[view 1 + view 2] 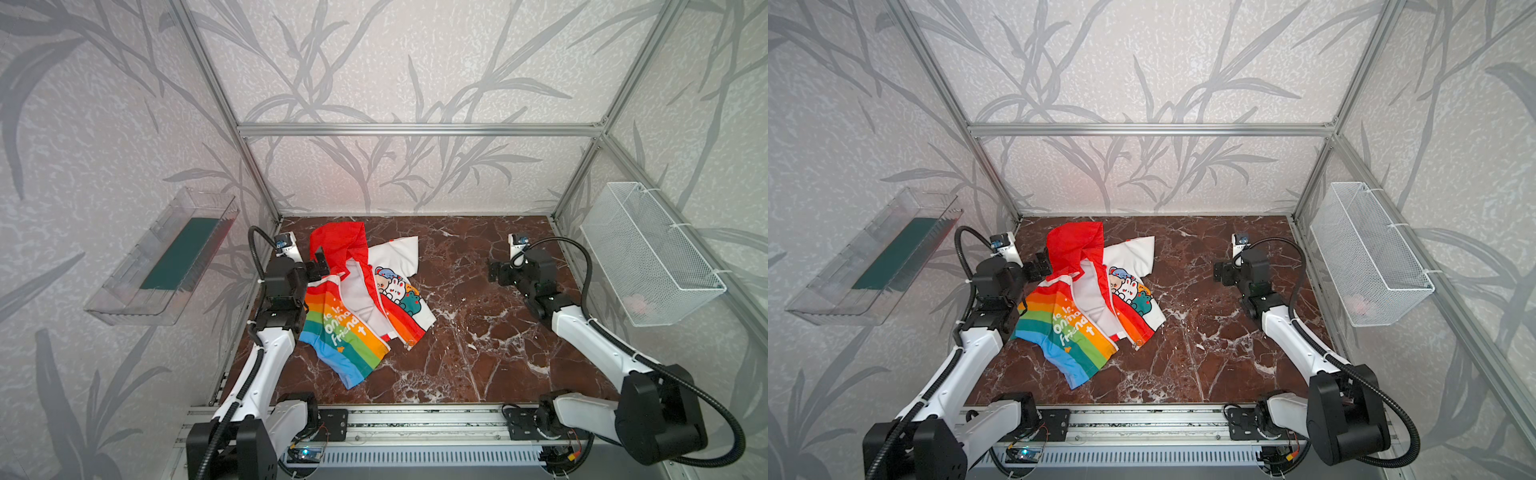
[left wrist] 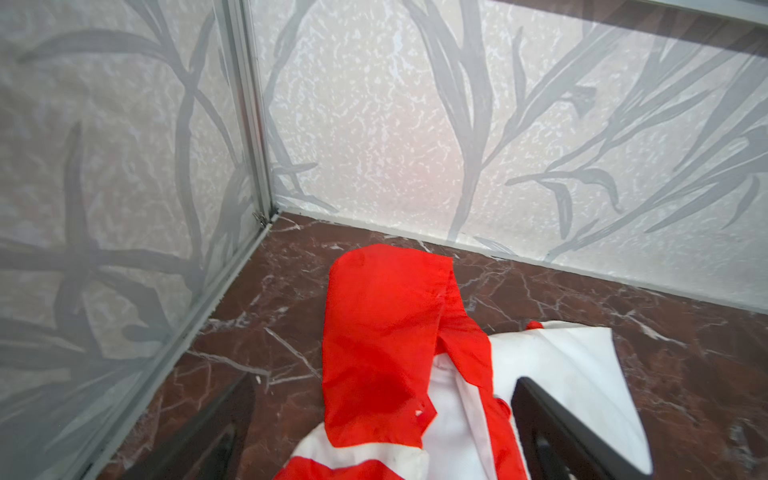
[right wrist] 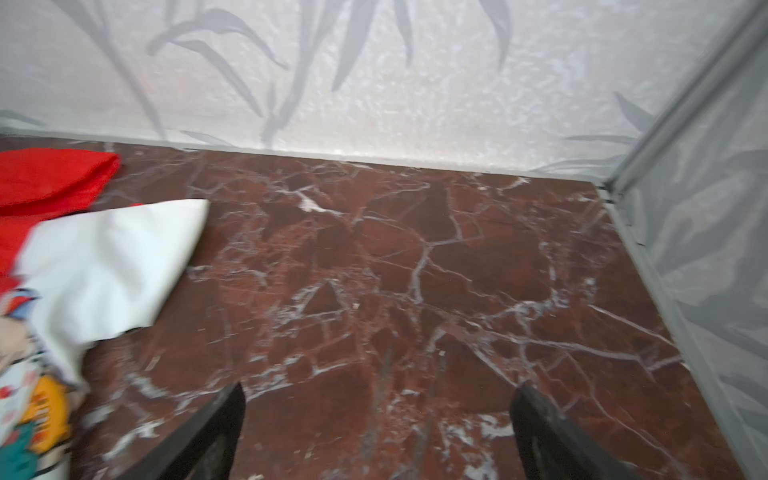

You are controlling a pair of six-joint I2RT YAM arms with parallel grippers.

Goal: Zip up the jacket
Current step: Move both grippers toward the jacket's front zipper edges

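- Underneath everything: tabletop (image 1: pixel 478 332) (image 1: pixel 1204 353) of red-brown marble with white veins, walled in by leaf-patterned panels.
- On the left rear part of that tabletop, in both top views: the jacket (image 1: pixel 340 336) (image 1: pixel 1075 328), lying crumpled and unzipped. Fronts spread apart with the white lining showing between them. Red hood (image 2: pixel 374 332) toward the back wall, rainbow panel with white lettering toward the left arm, white panel with cartoon animals on the side facing the middle. White sleeve (image 3: pixel 104 257) spread flat on the marble.
- Fixed to the right wall, off the tabletop: white wire basket (image 1: pixel 648 257).
- Fixed to the left wall: clear plastic tray (image 1: pixel 162 257) with a dark green insert.
- At the jacket's collar, beside the hood: left gripper (image 1: pixel 322 262) (image 2: pixel 384 386), jaws spread wide, nothing pinched. From the wrist view, hood and collar between the two black fingers; contact with the cloth impossible to tell.
- Over bare marble on the right side, well apart from the jacket: right gripper (image 1: pixel 494 272) (image 3: pixel 379 388), jaws spread wide and empty.
- At the lower corner of the cartoon-animal front, resting on the marble: small ring pull (image 1: pixel 410 343) (image 1: pixel 1139 342) of the zipper.
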